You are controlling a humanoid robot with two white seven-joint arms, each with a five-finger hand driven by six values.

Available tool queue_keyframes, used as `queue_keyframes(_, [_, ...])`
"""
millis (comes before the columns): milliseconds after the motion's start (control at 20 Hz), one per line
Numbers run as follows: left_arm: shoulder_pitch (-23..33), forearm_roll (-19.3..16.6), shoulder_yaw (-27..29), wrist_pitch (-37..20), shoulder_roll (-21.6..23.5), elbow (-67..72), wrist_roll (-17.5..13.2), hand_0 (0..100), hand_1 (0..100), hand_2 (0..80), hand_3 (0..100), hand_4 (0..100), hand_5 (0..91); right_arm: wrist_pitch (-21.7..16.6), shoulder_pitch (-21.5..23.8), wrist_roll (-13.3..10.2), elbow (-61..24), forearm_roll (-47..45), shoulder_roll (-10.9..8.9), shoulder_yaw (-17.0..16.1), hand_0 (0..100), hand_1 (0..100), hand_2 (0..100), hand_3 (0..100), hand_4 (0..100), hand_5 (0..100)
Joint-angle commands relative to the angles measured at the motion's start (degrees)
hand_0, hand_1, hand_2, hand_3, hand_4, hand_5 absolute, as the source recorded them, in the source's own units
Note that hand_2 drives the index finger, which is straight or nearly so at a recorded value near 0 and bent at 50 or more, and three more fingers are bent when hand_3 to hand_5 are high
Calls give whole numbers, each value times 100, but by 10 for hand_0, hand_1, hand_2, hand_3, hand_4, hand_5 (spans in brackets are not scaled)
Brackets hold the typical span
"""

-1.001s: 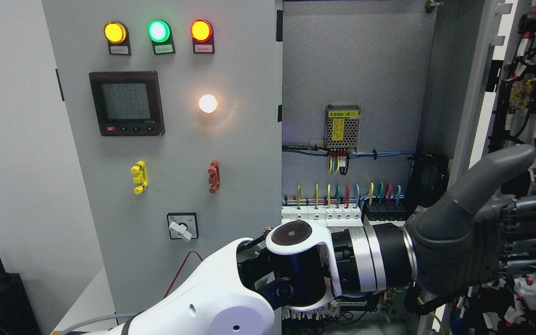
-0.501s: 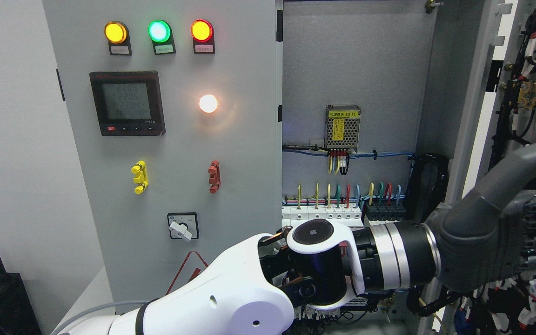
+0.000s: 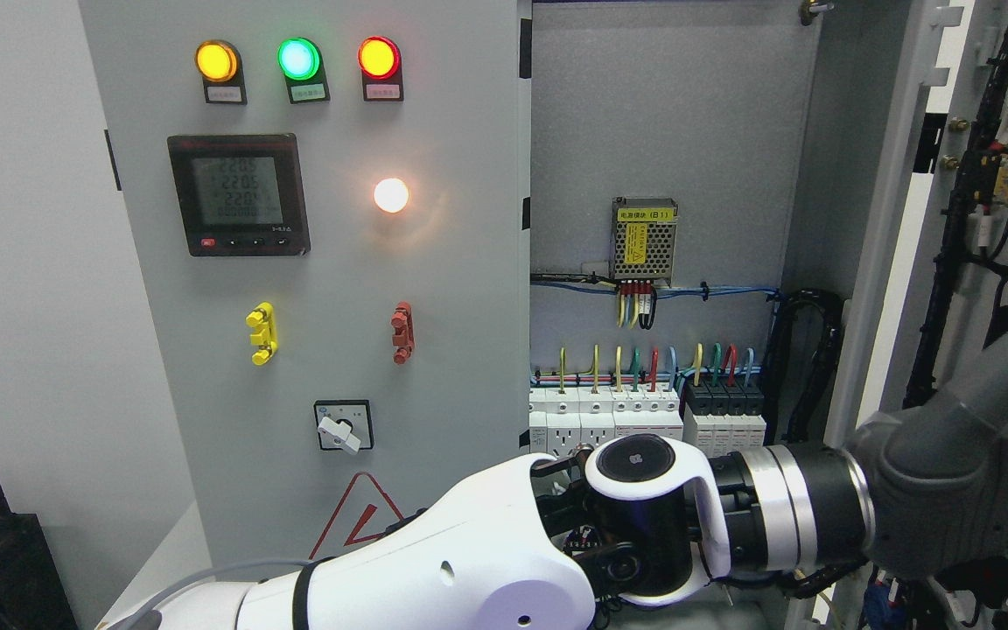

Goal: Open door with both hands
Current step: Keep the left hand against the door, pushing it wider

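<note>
Our left hand [image 3: 963,490], arm reaching across from lower left, presses flat against the inner face of the right door [image 3: 950,175], which stands swung wide; thumb raised, fingers mostly past the frame edge, so we cannot tell their grip. Next, we judge: keep pushing outward. Counted: four indicator lamps [image 3: 297,59], one meter [image 3: 237,194], one rotary switch [image 3: 342,426].
</note>
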Motion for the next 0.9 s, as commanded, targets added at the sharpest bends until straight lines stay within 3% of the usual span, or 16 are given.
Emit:
queue_keyframes(0, [-67,83,-533,-105,-165,315,37,0,0,0,0,43,0,-1,0,-12,0,0,0,0,0,0,0,0,0,0])
queue_keyframes(451, [-67,259,-630,-246,-174,359,432,0,0,0,0,43,0,-1,0,-12,0,0,0,0,0,0,0,0,0,0])
queue_keyframes(851, [-76,250,-621,-246,-165,333,433,0,0,0,0,42,0,-1,0,-3,0,0,0,0,0,0,0,0,0,0])
